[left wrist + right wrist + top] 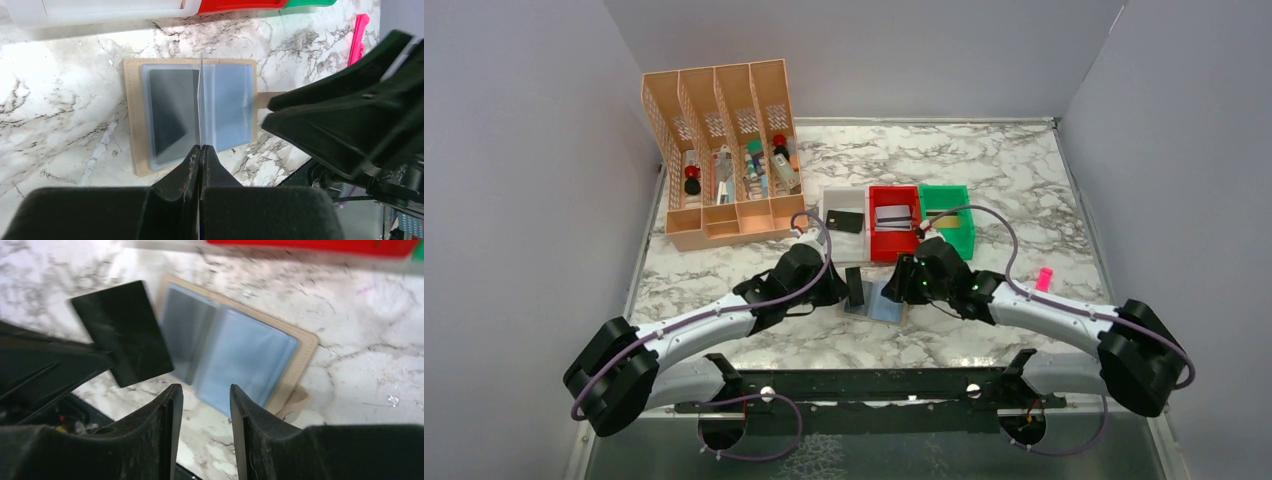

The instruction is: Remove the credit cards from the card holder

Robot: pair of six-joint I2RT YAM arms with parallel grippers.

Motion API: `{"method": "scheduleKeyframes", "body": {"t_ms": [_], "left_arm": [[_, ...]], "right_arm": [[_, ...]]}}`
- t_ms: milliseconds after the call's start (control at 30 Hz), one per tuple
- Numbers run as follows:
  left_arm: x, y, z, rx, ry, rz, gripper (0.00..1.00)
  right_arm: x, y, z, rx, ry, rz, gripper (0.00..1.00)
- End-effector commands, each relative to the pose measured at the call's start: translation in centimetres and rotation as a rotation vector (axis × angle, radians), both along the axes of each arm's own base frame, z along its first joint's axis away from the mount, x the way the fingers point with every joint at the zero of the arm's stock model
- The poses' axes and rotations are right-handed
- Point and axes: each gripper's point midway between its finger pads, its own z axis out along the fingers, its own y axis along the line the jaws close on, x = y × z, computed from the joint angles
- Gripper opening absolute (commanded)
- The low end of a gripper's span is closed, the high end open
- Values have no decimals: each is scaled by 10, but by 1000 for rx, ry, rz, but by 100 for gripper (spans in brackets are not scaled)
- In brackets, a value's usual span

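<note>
The card holder (886, 300) lies open on the marble between my two grippers, with blue-grey panels (227, 102) and a tan border (305, 347). My left gripper (201, 148) is shut on a black credit card (122, 332). The card stands on edge over the holder's left half and shows only as a thin line (200, 100) in the left wrist view. The left pocket (172, 110) looks dark; I cannot tell whether a card is inside. My right gripper (206, 392) hangs open over the holder's near right edge with nothing between its fingers.
Behind the holder stand a white bin (829, 232) with a black card (845, 221), a red bin (876, 245) with a silver-grey card (892, 215), and a green bin (964, 240). An orange slotted organizer (724, 150) stands far left. A pink marker (1044, 279) lies at the right.
</note>
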Motion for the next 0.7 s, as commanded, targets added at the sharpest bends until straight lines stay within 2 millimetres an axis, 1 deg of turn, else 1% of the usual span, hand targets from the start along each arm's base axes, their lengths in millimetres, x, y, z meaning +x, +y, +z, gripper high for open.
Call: {"method": "scheduleKeyframes", "body": {"t_ms": [0, 67, 100, 133, 167, 267, 400, 533, 600, 667], "left_arm": [[6, 3, 8, 15, -54, 0, 0], [6, 2, 10, 12, -62, -9, 0], [7, 2, 11, 13, -67, -10, 0], [7, 2, 12, 10, -73, -12, 0], [7, 2, 13, 7, -81, -11, 0], [9, 9, 15, 10, -106, 17, 0], [14, 25, 17, 24, -140, 96, 0], [17, 31, 27, 36, -203, 73, 0], [19, 36, 28, 44, -203, 53, 0], [22, 38, 32, 1, -196, 20, 0]], "right_arm": [[4, 11, 38, 122, -135, 58, 49], [5, 11, 47, 168, -171, 43, 56], [6, 11, 50, 190, -188, 34, 65], [6, 10, 51, 208, -201, 24, 71], [7, 10, 54, 228, -220, 17, 74], [8, 10, 59, 273, -258, 15, 75], [7, 8, 60, 278, -299, 31, 74], [7, 6, 58, 250, -277, 28, 72], [6, 10, 61, 283, -271, 50, 72], [4, 15, 62, 339, -245, 87, 72]]}}
